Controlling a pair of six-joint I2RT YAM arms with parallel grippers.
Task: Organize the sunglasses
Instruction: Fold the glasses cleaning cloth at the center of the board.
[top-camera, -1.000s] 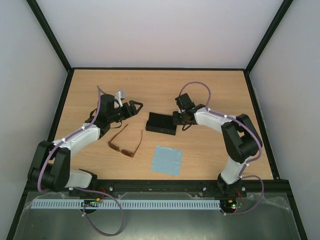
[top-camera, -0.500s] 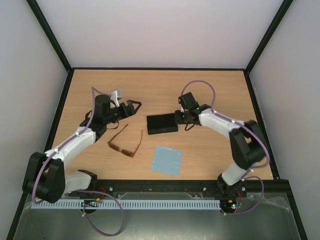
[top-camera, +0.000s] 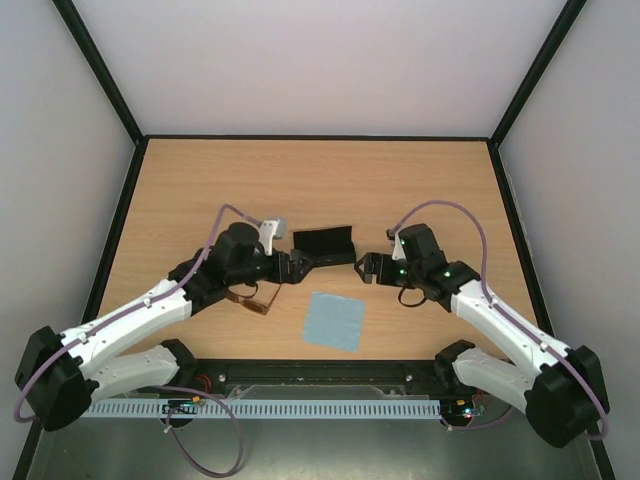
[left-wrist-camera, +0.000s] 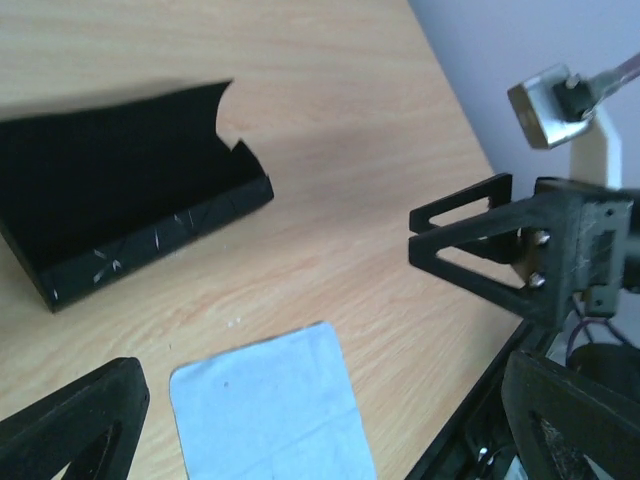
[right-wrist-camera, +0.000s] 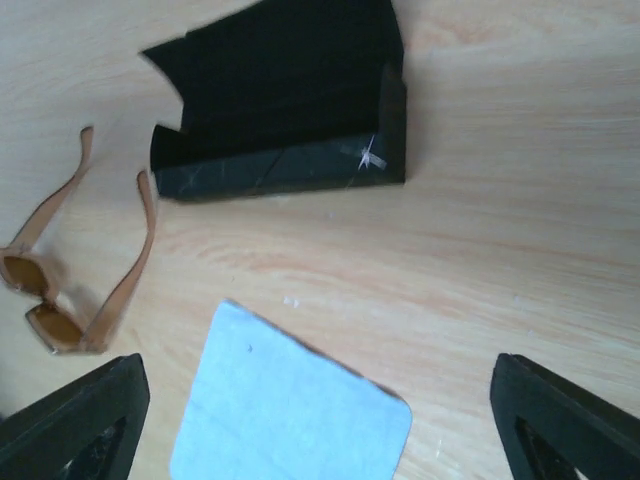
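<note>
The sunglasses (right-wrist-camera: 70, 270), brown with amber lenses and unfolded temple arms, lie on the table left of the cloth. In the top view my left arm covers part of the sunglasses (top-camera: 260, 304). The black case (top-camera: 323, 244) stands open with its lid up, nothing inside it (right-wrist-camera: 280, 110) (left-wrist-camera: 120, 215). My left gripper (top-camera: 298, 266) (left-wrist-camera: 322, 400) is open just near-left of the case. My right gripper (top-camera: 368, 268) (right-wrist-camera: 318, 390) is open near-right of it. Neither holds anything, and both hover over the table near the cloth.
A light blue square cloth (top-camera: 333, 320) (left-wrist-camera: 270, 410) (right-wrist-camera: 290, 410) lies flat near the table's front edge, between the two grippers. A black frame (top-camera: 130, 190) borders the wooden table (top-camera: 320, 180), with grey walls behind it.
The right gripper let go of the case's right end, opened and drew back toward the front. The case now stands open. The left arm swung right over the sunglasses and opened wider.
</note>
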